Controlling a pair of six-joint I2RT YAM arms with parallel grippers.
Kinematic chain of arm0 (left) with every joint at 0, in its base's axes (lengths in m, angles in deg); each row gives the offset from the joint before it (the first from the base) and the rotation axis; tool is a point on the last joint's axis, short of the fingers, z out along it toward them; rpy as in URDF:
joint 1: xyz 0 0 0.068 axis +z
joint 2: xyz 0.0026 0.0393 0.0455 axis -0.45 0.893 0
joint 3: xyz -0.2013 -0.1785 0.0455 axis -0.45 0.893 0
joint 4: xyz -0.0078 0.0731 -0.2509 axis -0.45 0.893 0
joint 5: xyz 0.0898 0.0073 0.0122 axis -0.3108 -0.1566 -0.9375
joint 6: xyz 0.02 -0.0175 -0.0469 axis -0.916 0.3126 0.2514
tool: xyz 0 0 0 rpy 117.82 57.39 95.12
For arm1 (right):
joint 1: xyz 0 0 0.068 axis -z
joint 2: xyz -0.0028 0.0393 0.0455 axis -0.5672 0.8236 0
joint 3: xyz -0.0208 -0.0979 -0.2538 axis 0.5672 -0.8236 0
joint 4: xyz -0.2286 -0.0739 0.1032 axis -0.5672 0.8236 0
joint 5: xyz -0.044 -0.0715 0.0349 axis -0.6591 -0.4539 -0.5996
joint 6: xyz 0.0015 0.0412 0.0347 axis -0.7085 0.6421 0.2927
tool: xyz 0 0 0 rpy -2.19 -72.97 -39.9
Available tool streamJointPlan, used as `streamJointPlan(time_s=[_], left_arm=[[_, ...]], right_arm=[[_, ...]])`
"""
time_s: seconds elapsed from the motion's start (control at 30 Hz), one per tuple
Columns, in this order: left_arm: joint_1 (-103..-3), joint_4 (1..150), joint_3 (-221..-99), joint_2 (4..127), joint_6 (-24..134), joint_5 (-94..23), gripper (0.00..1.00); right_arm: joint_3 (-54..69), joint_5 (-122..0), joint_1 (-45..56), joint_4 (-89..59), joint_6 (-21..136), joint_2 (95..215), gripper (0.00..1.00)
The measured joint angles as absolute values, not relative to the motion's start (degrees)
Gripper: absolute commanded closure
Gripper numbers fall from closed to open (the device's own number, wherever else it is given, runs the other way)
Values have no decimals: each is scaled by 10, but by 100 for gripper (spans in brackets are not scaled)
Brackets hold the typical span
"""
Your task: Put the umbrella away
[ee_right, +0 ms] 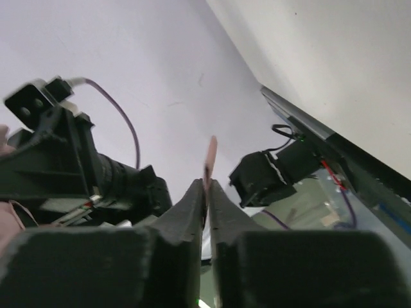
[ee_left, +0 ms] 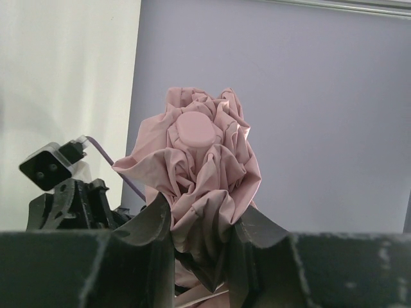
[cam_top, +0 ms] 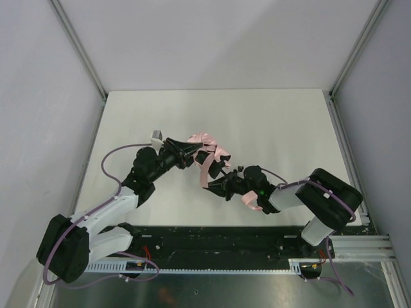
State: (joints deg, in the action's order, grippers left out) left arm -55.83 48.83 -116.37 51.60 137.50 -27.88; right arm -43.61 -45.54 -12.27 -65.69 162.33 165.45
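The pale pink umbrella (cam_top: 204, 142) is held folded and crumpled above the middle of the white table (cam_top: 270, 128). My left gripper (cam_top: 190, 153) is shut on its bunched fabric. In the left wrist view the fabric bundle (ee_left: 209, 167) with a round pink cap (ee_left: 196, 128) stands between my fingers (ee_left: 151, 224). My right gripper (cam_top: 216, 185) is shut on the thin pink strap (cam_top: 203, 174), which pokes up edge-on between its pads in the right wrist view (ee_right: 210, 153). Another pink piece (cam_top: 252, 200) shows under the right wrist. The shaft is hidden.
Grey enclosure walls and aluminium posts (cam_top: 77, 45) border the table. A black base rail (cam_top: 218, 240) runs along the near edge. The two wrists are close together; the left wrist camera (ee_right: 29, 106) shows in the right wrist view, and the right wrist camera (ee_left: 46, 167) in the left.
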Motion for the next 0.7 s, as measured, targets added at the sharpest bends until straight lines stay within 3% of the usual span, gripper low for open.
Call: streamJointPlan(time_s=[0.2, 0.37, 0.57, 0.7], left_arm=[[-559, 489, -1162, 501, 1379, -268, 100], [-562, 510, -1148, 480, 1369, -238, 100], [-566, 557, -1121, 492, 1328, -213, 100], [-566, 601, -1126, 498, 1283, -224, 100]], right_arm=[[-435, -473, -113, -714, 1618, 1685, 100], [-402, -449, -37, -784, 1526, 1715, 100], [-263, -328, 40, -862, 1417, 1791, 100], [-239, -268, 49, -870, 1385, 1824, 100]])
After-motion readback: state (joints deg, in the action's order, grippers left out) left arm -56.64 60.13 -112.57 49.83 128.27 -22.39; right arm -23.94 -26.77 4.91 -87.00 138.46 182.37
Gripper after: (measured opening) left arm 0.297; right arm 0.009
